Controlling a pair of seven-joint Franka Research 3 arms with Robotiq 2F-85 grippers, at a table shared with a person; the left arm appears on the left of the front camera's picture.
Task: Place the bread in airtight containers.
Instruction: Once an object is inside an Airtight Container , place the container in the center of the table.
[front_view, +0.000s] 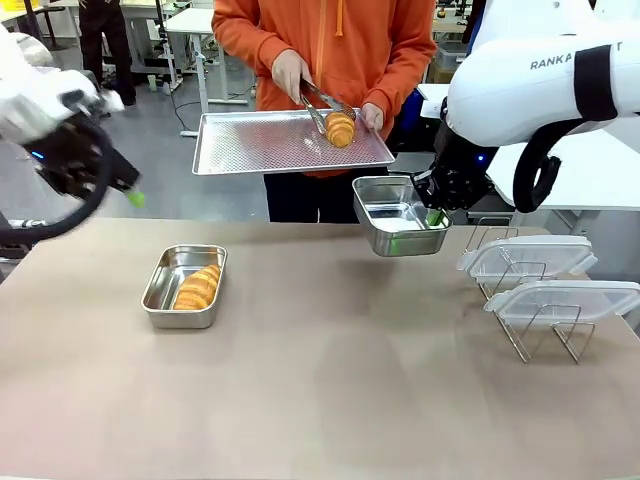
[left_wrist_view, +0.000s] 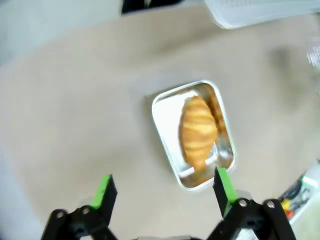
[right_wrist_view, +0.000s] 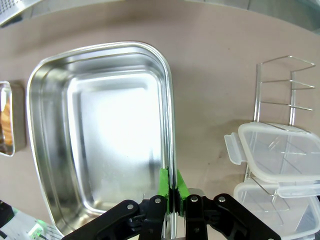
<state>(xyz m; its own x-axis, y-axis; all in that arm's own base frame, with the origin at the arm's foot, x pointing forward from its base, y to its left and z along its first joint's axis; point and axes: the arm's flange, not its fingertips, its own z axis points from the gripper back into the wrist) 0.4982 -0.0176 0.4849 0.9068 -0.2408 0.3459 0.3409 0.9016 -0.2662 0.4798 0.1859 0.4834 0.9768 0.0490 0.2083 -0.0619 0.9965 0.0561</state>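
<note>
At the far left the robot's left hand (front_view: 125, 185) hangs raised above the table (front_view: 330, 400), its green-tipped fingers spread wide apart and holding nothing. Its wrist camera looks down on a steel pan (left_wrist_view: 165, 130) that sits flat on the table with a croissant (left_wrist_view: 197, 130) lying lengthwise inside. That half of the job looks done, bar the lid. The open, lifted pose reads as a hand kept clear of the pan, leaving room above it.

Toward the middle, across the table, a person holds a flat perforated tray (front_view: 260, 140) level by its edge with one hand (front_view: 372, 117). The person's other hand (front_view: 290, 72) works a pair of tongs (front_view: 320, 105) around the second croissant (front_view: 340, 128). It lies at the tray's right end, the end nearest the container on offer.

Just right of the tray and a little below it, the right hand (front_view: 435, 215) is clamped tight on the side wall of an empty pan (front_view: 390, 212), one finger inside and one outside. It holds the pan in the air with its mouth up. The pan seems to be held out near the tray's edge so that the person can drop the croissant straight in.

At the far right two clear lids (front_view: 525, 257) lean in a wire rack (front_view: 545, 340), propped up and apart. That probably makes them easy to pinch by an edge. Neither is on a pan yet.
</note>
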